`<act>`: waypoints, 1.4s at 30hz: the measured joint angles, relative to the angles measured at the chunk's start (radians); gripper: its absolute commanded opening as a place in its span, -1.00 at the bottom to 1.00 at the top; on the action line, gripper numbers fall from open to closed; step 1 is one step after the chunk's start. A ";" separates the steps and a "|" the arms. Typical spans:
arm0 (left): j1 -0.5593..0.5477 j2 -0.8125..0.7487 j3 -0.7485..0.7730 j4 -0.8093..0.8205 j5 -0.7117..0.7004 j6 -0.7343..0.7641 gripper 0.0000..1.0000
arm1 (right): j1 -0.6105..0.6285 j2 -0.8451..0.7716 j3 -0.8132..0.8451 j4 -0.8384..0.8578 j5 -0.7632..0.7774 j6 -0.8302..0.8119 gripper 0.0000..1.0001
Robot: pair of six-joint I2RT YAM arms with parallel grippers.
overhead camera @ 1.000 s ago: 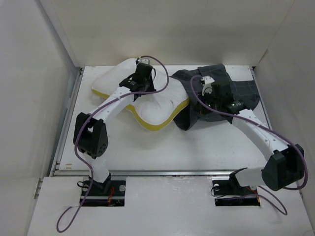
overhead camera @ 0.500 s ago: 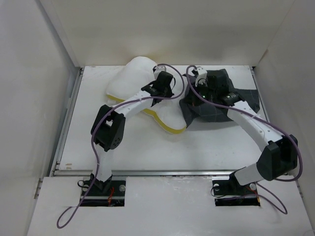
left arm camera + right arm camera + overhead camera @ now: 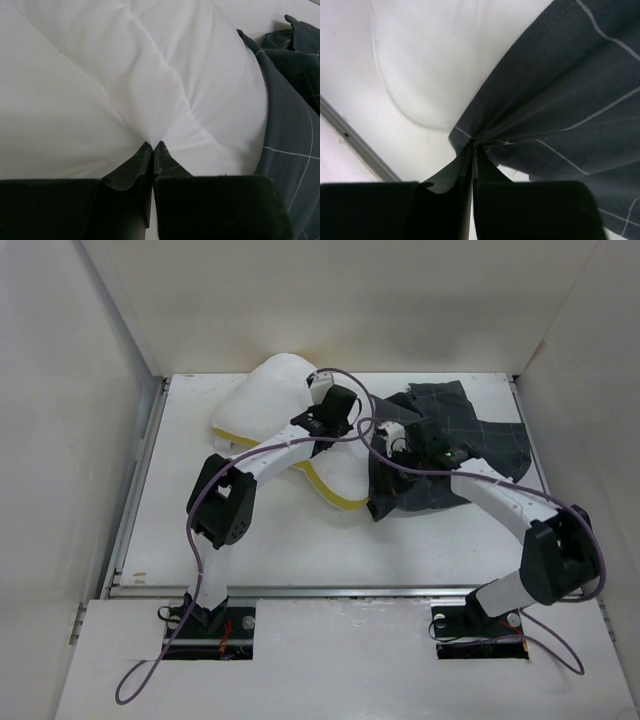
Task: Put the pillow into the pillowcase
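A robotics lab test cell: a white worktop [image 3: 280,540] boxed in by plain white panels [image 3: 60,440], left arm [image 3: 262,453] and right arm [image 3: 500,502] bolted at its near edge, purple cables [image 3: 118,695] trailing.

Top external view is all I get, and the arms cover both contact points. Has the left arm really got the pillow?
Observer: Yes. In the left wrist view the left gripper is shut, a fold of the pillow pinched between its fingers.
Operator: And the right one?
Observer: The right gripper is shut on an edge of the pillowcase; the cloth gathers into creases there.
Operator: Is the pillow going in?
Observer: The left wrist view shows the pillowcase's edge lying against the pillow's side; whether any corner is inside, I cannot tell.
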 measured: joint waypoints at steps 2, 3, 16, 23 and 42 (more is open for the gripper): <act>0.000 0.004 0.012 -0.013 -0.019 -0.002 -1.00 | 0.000 -0.057 -0.037 -0.010 -0.013 -0.015 -0.66; 0.001 0.008 0.018 -0.013 -0.024 -0.003 -1.00 | 0.002 -0.088 -0.050 -0.019 -0.028 -0.019 -0.30; 0.032 -0.055 -0.083 0.077 0.059 0.203 1.00 | -0.086 -0.114 0.159 -0.070 0.260 0.096 0.38; 0.034 -0.212 -0.160 0.104 0.256 0.627 1.00 | -0.112 0.114 0.375 -0.053 0.367 0.110 0.38; 0.049 0.103 0.072 -0.057 0.637 1.172 -1.00 | -0.126 0.523 0.603 -0.039 0.358 0.110 -0.75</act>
